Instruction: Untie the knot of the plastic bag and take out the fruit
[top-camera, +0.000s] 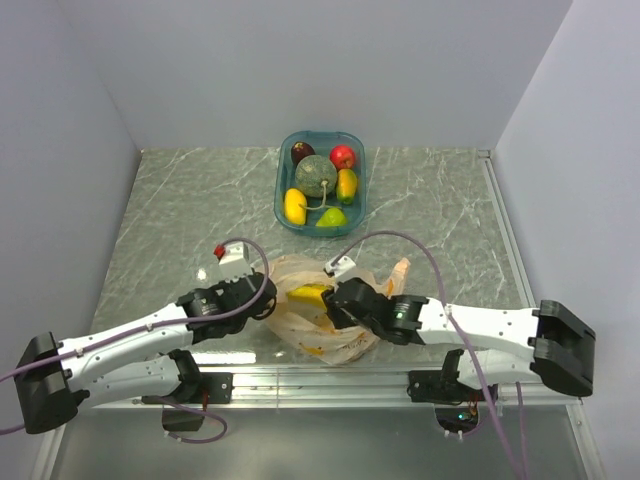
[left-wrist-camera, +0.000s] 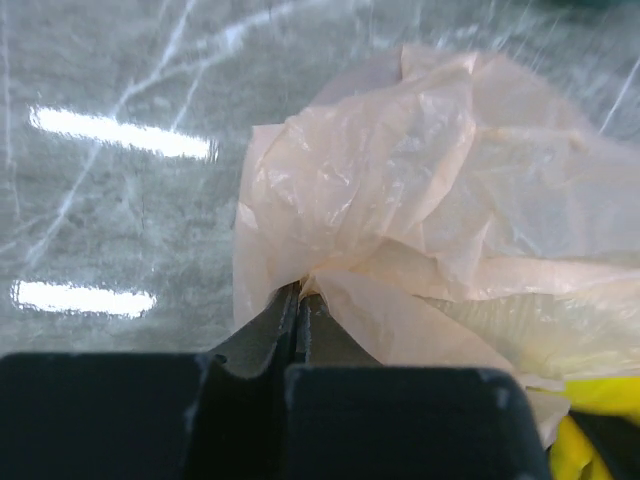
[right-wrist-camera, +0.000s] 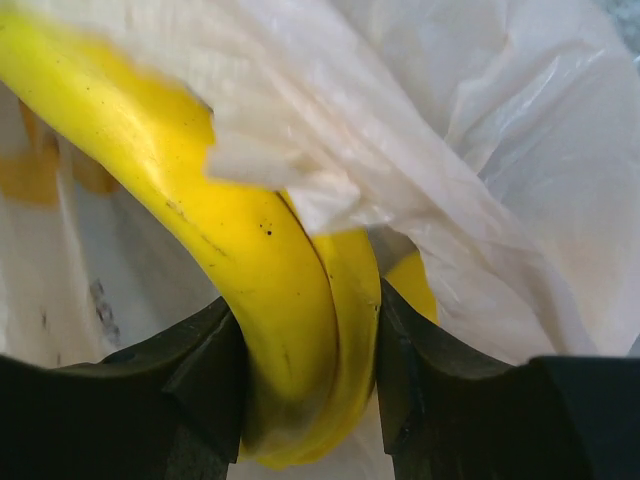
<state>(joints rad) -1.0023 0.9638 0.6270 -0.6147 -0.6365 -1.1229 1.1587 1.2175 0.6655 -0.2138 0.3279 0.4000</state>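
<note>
Landmark: blue tub (top-camera: 282, 190), on the grey marbled desk (top-camera: 170, 200), toward the far side from the arm bases.
Tub contents: a dull-green melon (top-camera: 316, 176) with a stem sits in the middle. A red apple (top-camera: 343, 156) and a dark purple fruit (top-camera: 302, 152) are at the far end. There is one yellow-orange fruit (top-camera: 295, 205) on each side of the melon, and a bright green fruit (top-camera: 332, 217) at the near end.
Plastic bag: the plastic bag (top-camera: 290, 322) lies crumpled on the desk on the near side of the blue tub, apart from it and between the two arms. Its film is thin, translucent and peach-coloured.
Knot: cannot be picked out among the bag's crumpled folds in any view.
Banana bunch: the banana bunch (right-wrist-camera: 200, 200) is on the near side of the blue tub, inside the bag's folds. Its yellow is exposed from above, and white-peach film is draped over its upper part.
Left end effector: the left end effector (left-wrist-camera: 298, 298) is at the bag's left edge, on the near side of the tub. Its jaws are pressed together with a fold of the film pinched between the tips.
Right end effector: the right end effector (right-wrist-camera: 305, 400) reaches into the bag from the right, on the near side of the tub. Its dark fingers (right-wrist-camera: 200, 385) are clamped on the curved lower end of the banana bunch, one on each side and touching the peel.
</note>
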